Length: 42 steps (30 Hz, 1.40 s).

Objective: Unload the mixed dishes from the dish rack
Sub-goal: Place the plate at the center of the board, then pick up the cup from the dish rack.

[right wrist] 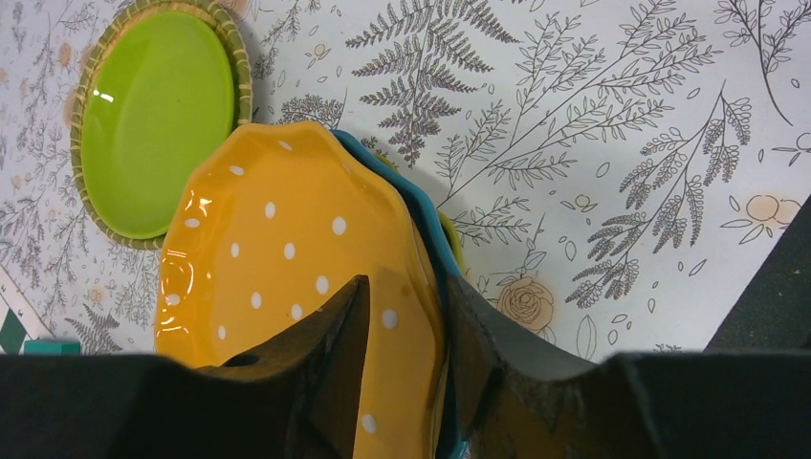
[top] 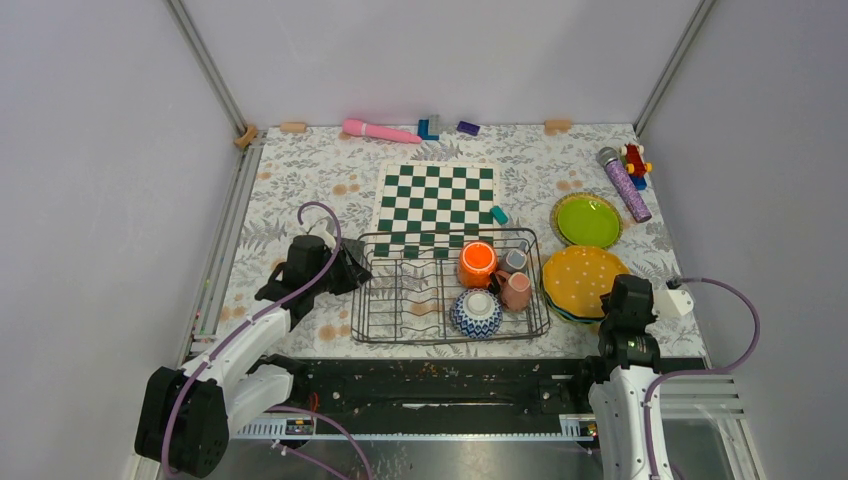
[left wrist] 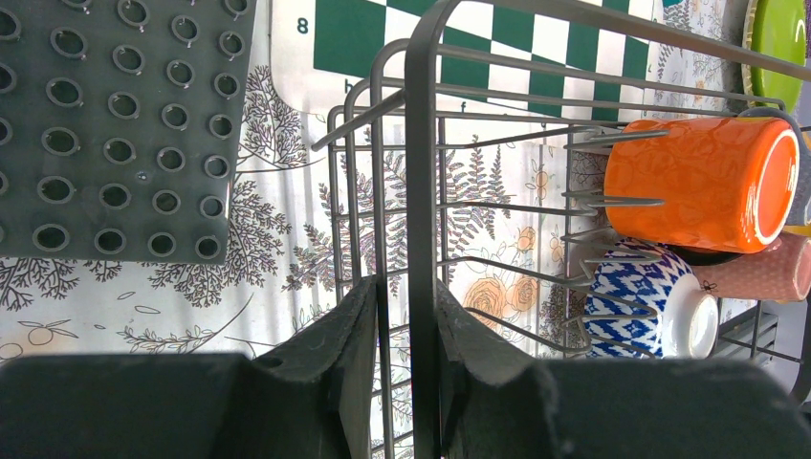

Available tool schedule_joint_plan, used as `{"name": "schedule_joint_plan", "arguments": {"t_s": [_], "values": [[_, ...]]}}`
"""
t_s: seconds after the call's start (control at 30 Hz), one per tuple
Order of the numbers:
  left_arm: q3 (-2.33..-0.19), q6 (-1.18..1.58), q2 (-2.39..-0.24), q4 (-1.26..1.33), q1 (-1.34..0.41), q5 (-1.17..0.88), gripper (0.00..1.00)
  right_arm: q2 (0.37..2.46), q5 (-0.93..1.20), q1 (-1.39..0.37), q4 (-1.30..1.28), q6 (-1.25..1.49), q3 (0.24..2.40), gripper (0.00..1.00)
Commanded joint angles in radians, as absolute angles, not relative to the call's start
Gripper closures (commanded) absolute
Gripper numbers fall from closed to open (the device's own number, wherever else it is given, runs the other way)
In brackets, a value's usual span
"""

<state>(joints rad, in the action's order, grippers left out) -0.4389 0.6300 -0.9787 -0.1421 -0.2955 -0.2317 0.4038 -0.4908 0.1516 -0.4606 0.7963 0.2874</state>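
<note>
The left gripper (left wrist: 406, 373) pinches an upright end wire of the dish rack (left wrist: 421, 191), which stands at mid-table just in front of the green-and-white chessboard (left wrist: 536, 48). To the rack's right, the right gripper (right wrist: 406, 373) straddles the rim of a white-dotted yellow-orange plate (right wrist: 277, 249), 1 finger above it and 1 past its edge. Whether those fingers press the rim or stand clear of it cannot be told.

The dotted plate lies on a teal plate (right wrist: 421, 215) on the fern-print table (right wrist: 622, 143), with a lime green plate (right wrist: 153, 143) just beyond. 4 pieces sit in the rack: an orange cup (left wrist: 708, 182) upside down, a small grey cup (top: 514, 261), a pink mug (left wrist: 765, 273) and a blue-and-white patterned bowl (left wrist: 636, 301).

The likely hazards: a right arm rising while a finger catches the wavy rim could drag the dotted plate off its stack, and a tug on the held wire could shift the rack and knock the cups into each other.

The only legible writing is an "8" (left wrist: 304, 26) on the chessboard's border. No brand shows.
</note>
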Motion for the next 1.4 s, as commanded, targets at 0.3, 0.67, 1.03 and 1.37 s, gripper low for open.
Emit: {"name": "schedule_joint_plan", "arguments": {"t_s": [0.3, 0.67, 1.03, 1.37], "values": [[-0.437, 0.633, -0.985, -0.171, -0.294, -0.239, 0.76, 0.402, -0.517, 0.152, -0.411, 0.793, 0.312, 0.41], [-0.437, 0.632, -0.979, -0.171, -0.295, -0.236, 0.76, 0.422, -0.516, 0.153, -0.472, 0.746, 0.394, 0.01], [-0.436, 0.633, -0.975, -0.165, -0.294, -0.242, 0.63, 0.419, -0.522, 0.153, -0.570, 0.671, 0.495, 0.00], [-0.430, 0.637, -0.919, -0.159, -0.296, -0.236, 0.27, 0.412, -0.270, 0.152, -0.508, 0.509, 0.597, 0.00]]}}
